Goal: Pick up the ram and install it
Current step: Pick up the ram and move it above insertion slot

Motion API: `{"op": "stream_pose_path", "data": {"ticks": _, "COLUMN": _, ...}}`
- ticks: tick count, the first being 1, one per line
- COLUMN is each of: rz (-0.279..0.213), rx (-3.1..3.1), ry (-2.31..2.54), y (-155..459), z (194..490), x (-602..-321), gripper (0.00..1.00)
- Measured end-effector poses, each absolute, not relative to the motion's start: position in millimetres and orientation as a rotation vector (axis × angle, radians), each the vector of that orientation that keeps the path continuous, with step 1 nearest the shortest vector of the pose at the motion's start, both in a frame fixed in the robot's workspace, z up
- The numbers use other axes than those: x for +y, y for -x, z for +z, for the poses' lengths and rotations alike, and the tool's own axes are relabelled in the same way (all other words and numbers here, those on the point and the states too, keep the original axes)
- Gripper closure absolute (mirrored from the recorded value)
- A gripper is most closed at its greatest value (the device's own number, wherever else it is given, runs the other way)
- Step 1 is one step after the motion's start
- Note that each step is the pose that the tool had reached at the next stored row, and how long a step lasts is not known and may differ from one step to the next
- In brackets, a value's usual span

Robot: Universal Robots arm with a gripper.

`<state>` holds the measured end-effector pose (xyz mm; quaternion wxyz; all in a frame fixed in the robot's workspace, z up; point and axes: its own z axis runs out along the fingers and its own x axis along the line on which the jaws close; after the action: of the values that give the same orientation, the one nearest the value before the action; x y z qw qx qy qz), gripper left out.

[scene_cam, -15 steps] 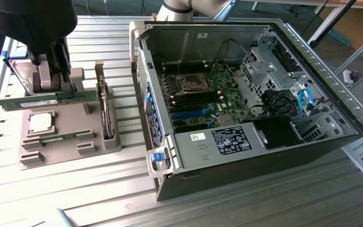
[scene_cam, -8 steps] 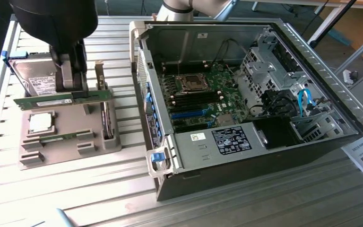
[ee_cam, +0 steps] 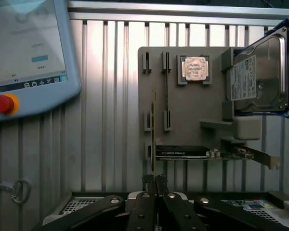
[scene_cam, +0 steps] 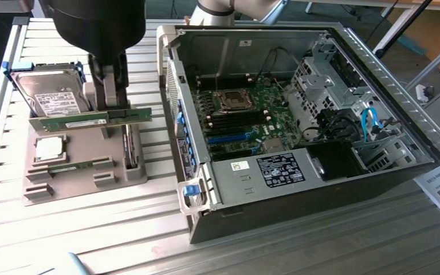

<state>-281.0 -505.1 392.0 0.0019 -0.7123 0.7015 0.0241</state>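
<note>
While the end effector (scene_cam: 112,109) is clamped shut on the ram (scene_cam: 67,122), I read the stick as held level over the grey holder tray (scene_cam: 75,177), near the tray's far edge and just in front of the upright hard drive (scene_cam: 48,94). It looks clear of the tray's slots, though I cannot be sure. In the wrist view the end effector (ee_cam: 154,182) pinches the two flat faces, and the ram (ee_cam: 153,134) runs away from it edge-on as a thin line.

I judge the stick light and stiff but brittle: a thin board that will not sag, yet could crack or shed a chip under a hard squeeze or a twist. The faces are smooth, so I expect some slip if the grip is too gentle. The hold sits well past mid-length toward the exterior view's right, with the longer part out to the left. I would keep the fingers on the faces and off the lower long edge. The open computer case (scene_cam: 281,189) stands beside the tray on the table (scene_cam: 90,229).
</note>
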Motion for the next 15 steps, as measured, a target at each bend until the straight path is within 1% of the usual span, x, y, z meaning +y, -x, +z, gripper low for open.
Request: {"op": "stream_pose_path", "data": {"ticks": 15, "rz": 0.076, "rx": 2.201, "ry": 2.235, "y": 234, "z": 392, "x": -509, "gripper": 0.88}}
